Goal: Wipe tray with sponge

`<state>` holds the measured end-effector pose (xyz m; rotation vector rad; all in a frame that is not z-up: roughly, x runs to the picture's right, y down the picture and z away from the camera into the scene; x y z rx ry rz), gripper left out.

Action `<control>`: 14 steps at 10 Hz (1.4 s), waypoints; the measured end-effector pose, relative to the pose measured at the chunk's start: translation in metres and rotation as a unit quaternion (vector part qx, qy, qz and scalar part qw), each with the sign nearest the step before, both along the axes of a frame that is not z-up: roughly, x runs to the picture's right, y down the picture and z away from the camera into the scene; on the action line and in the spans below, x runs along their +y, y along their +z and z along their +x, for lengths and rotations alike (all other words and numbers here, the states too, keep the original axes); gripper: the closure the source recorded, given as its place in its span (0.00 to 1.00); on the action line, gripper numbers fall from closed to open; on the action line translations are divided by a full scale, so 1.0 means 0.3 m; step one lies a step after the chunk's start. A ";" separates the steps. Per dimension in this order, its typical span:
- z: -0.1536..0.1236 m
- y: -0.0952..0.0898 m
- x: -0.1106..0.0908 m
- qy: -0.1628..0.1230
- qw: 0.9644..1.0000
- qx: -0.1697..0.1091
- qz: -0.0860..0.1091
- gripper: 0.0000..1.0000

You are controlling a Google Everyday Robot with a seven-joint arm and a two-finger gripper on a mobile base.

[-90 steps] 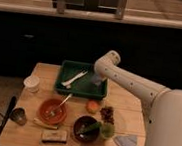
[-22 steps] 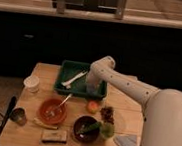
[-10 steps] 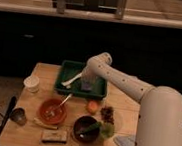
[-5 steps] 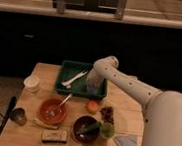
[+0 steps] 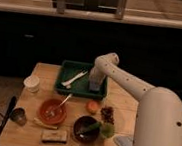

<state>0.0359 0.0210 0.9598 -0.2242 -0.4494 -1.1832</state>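
The dark-green tray lies at the back middle of the wooden table. My gripper points down into the tray's right half, reaching in from the right on the white arm. It is shut on the pale bluish-grey sponge, which rests on the tray floor near the right rim. White utensils lie diagonally in the tray's left half, apart from the sponge.
In front of the tray are an orange bowl with a spoon, a dark bowl, an orange fruit and a tan-and-dark block. A white cup and a metal cup stand at the left.
A second ago the gripper and sponge were higher up, over the tray's right half. They have moved down toward the tray floor. Everything else has stayed put.
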 end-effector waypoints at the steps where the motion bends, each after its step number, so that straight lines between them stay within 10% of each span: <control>1: -0.021 0.000 -0.010 0.001 1.000 -0.005 0.003 1.00; 7: -0.128 -0.085 -0.018 -0.006 0.996 -0.091 0.017 1.00; 14: -0.138 -0.089 -0.017 -0.008 0.995 -0.096 0.017 1.00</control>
